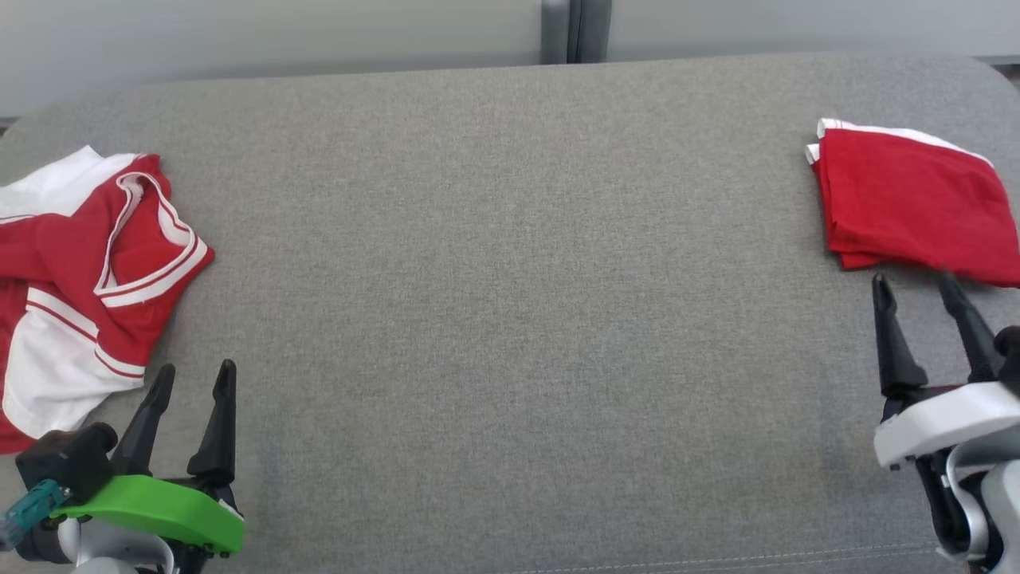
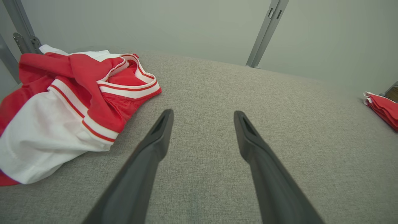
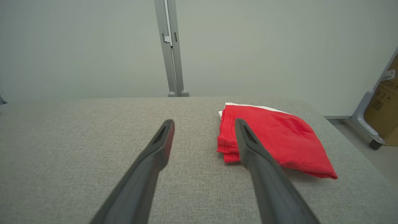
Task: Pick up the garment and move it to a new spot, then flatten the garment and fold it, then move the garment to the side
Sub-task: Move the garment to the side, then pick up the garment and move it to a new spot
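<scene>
While left end effector and right end effector gape empty, the box label is illegible.

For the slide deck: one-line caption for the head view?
Head view: left hand and right hand open over a grey table; crumpled red-and-white shirt left, folded red garment right.

Left of the black-fingered, green-mounted left gripper, the crumpled garment is red and white, its white trim striped red. Beyond the right gripper, the folded garment is plain red, white-edged. The tabletop is speckled grey.
</scene>
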